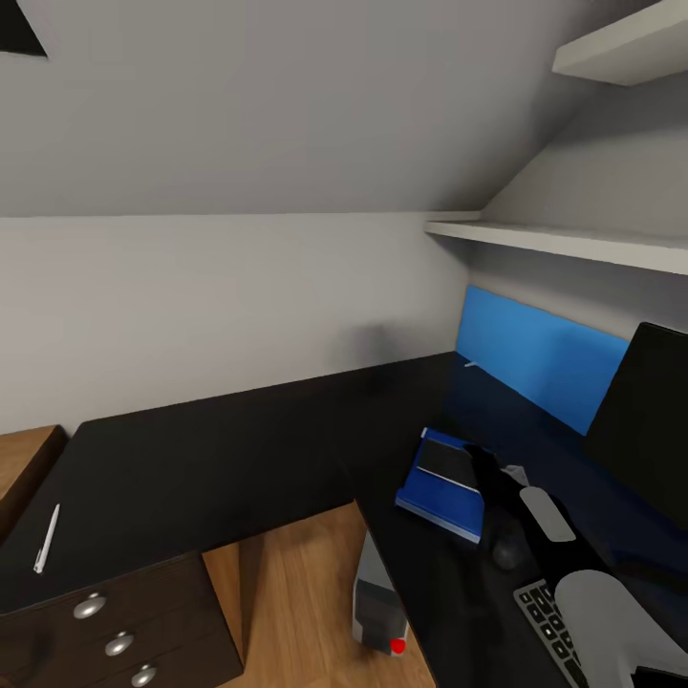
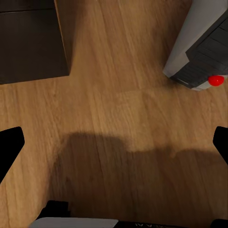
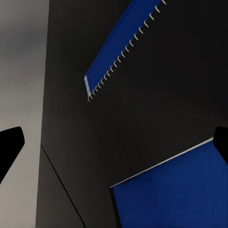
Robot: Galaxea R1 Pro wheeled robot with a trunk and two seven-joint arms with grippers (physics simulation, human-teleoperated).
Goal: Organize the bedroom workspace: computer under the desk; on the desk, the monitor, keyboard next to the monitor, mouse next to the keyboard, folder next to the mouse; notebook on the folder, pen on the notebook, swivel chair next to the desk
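The blue folder point(image 1: 435, 505) lies on the black desk point(image 1: 220, 449) with the dark grey notebook point(image 1: 444, 457) on top of it. My right gripper point(image 1: 481, 465) hovers at their right edge, open and holding nothing. The right wrist view shows a corner of the folder point(image 3: 180, 194) between the spread fingertips point(image 3: 9, 147). The mouse point(image 1: 506, 549) and keyboard point(image 1: 554, 621) lie nearer me, by the monitor point(image 1: 640, 401). The white pen point(image 1: 46, 538) rests far left on the desk. The computer point(image 1: 377, 597) stands under the desk. My left gripper point(image 2: 114, 147) is open above the floor near the computer point(image 2: 199, 47).
A blue wall panel point(image 1: 540, 358) runs behind the desk, and white shelves point(image 1: 573, 244) hang above it. The black drawer unit point(image 1: 115, 621) with silver knobs stands at the desk's left end, wood floor point(image 1: 287, 592) between it and the computer.
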